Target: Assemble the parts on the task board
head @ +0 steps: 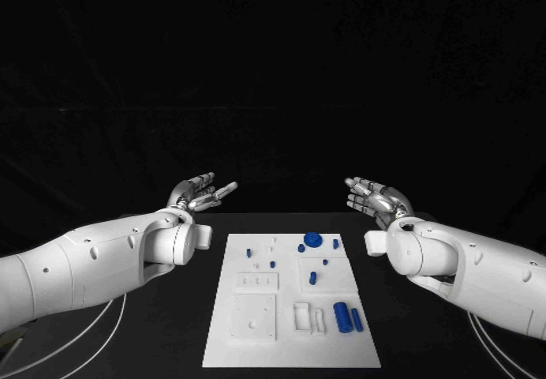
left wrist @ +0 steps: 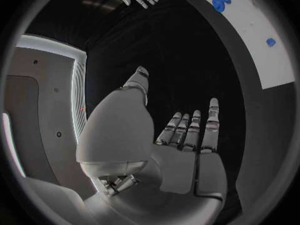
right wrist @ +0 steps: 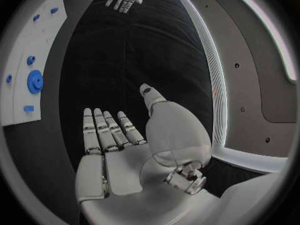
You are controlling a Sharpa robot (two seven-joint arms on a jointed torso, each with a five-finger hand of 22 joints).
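My left hand [head: 200,194] is raised above the black table [head: 170,316], at about 10 o'clock from the white board [head: 291,347]. Its fingers are spread apart and hold nothing. In the left wrist view the same hand [left wrist: 187,150] shows an open palm with the fingers extended side by side and the thumb standing apart. No part touches it.

My right hand [head: 378,197] is raised at about 2 o'clock from the board. Its fingers are also apart and hold nothing. The right wrist view confirms this: the palm [right wrist: 119,155] is bare, with the fingers straight and the thumb off to one side.

Both hands are well apart from the board and from each other, 1 on each side of it.

The board lies flat in the middle of the table, between my 2 arms. Its blue parts sit as follows. A large round blue piece [head: 312,236] stands near the far edge, at 12 o'clock on the board. Several small blue pegs [head: 313,277] stand in the far half, around the board's centre. 2 long blue cylinders lie side by side near the 4 o'clock corner: a thick one [head: 342,315] and a thinner one [head: 356,319] just beside it. White blocks [head: 301,317] sit at 9 o'clock from these cylinders.
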